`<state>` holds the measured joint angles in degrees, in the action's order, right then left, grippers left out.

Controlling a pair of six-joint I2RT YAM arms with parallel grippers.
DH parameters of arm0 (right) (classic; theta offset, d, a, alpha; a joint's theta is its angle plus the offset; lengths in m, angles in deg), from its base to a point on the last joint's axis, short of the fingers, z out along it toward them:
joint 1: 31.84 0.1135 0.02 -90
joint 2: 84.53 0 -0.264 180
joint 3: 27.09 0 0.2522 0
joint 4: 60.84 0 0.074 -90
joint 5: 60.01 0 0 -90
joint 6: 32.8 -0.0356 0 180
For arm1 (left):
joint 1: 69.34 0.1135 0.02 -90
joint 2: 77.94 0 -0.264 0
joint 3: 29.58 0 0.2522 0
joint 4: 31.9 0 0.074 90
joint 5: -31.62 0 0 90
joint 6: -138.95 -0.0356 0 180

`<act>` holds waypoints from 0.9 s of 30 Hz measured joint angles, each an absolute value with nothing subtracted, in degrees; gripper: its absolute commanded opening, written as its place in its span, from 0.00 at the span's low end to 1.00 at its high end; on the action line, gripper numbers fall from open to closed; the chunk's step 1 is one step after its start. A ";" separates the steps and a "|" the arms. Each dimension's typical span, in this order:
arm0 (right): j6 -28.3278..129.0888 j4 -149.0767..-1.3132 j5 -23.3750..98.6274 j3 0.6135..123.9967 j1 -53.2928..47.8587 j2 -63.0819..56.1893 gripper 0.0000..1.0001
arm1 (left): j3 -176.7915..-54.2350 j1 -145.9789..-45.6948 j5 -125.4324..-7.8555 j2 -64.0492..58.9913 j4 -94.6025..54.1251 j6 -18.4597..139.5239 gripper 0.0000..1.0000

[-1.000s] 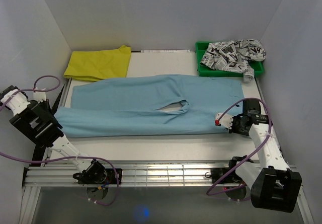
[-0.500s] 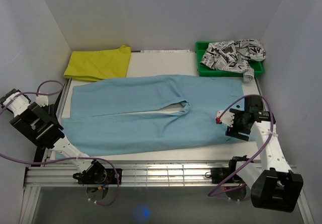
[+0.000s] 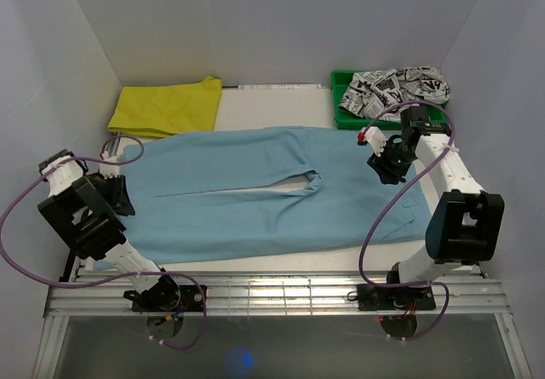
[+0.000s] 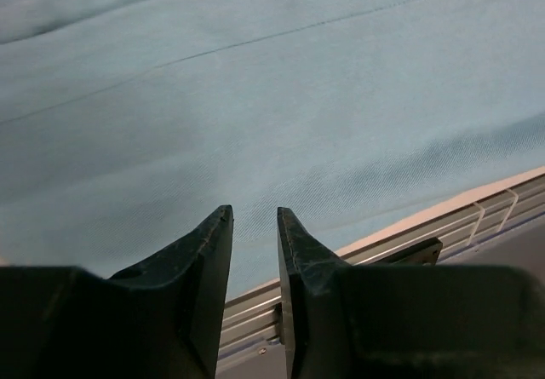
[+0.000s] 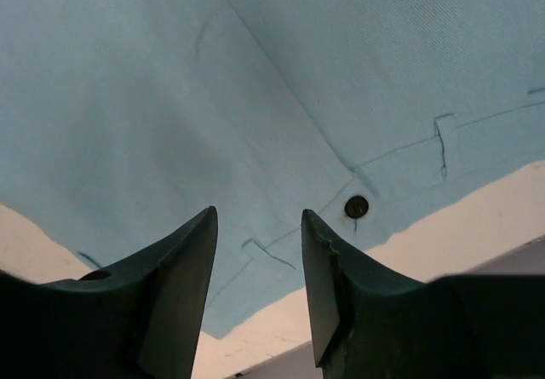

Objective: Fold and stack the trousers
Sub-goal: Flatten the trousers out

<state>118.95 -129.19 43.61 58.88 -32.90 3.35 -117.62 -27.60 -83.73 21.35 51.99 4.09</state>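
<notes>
While the trousers (image 3: 255, 196) lie flat and unfolded across the table (image 3: 272, 98), left claw (image 4: 254, 212) and right claw (image 5: 257, 214) hover parted and empty over them, so folding and stacking seem wholly undone.

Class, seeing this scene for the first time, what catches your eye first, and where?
The light blue trousers spread flat across the table stand out first. Behind them lie a yellow garment at far left and a green tray holding printed cloth at far right.
</notes>
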 measured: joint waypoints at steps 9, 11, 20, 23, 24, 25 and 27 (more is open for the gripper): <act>109.29 -118.15 35.15 52.47 -31.77 10.98 0.38 | -102.04 -30.27 -79.70 21.42 43.64 6.98 0.30; 109.31 -115.44 31.57 48.14 -31.79 11.20 0.37 | -100.60 -30.12 -78.68 21.39 43.14 6.95 0.30; 113.31 -110.06 21.91 36.30 -34.85 5.45 0.32 | -99.88 -30.14 -78.57 19.71 44.78 2.71 0.32; 115.00 -112.03 20.23 34.79 -37.41 3.94 0.32 | -103.02 -30.31 -80.08 19.60 47.40 1.32 0.37; 115.30 -113.30 20.20 34.85 -38.02 3.83 0.33 | -105.12 -30.55 -81.02 19.60 48.17 1.27 0.39; 115.39 -114.74 20.29 35.25 -38.32 3.94 0.35 | -108.42 -30.88 -82.81 19.60 48.80 1.45 0.40; 115.30 -118.37 21.32 37.96 -38.43 4.64 0.37 | -113.06 -31.97 -85.15 19.84 49.44 2.30 0.44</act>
